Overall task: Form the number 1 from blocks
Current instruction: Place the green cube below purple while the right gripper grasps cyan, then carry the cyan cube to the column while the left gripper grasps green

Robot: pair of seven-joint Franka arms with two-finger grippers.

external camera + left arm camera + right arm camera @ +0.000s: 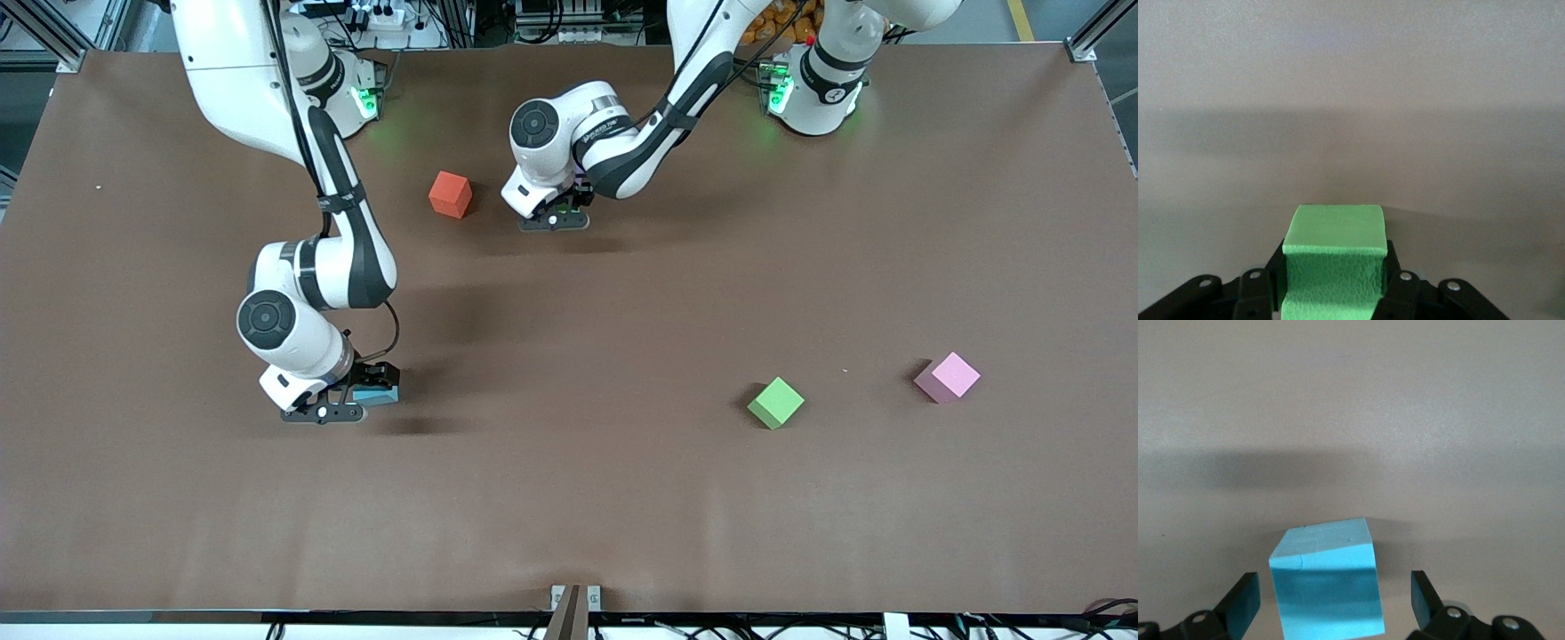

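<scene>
The light blue block (pixel 1325 583) sits skewed between the spread fingers of the right hand (pixel 1331 603), low at the right arm's end of the table (pixel 569 498); closing on it so could twist it or squeeze a corner, I judge. The left hand (pixel 1335 287) is clamped on a bright green block (pixel 1335 257), beside the orange cube (pixel 450 194) (a bump risk). The blocks are matte, plain cubes; another green block (pixel 776 402) and a pink block (pixel 948 377) lie near the left arm's end.
</scene>
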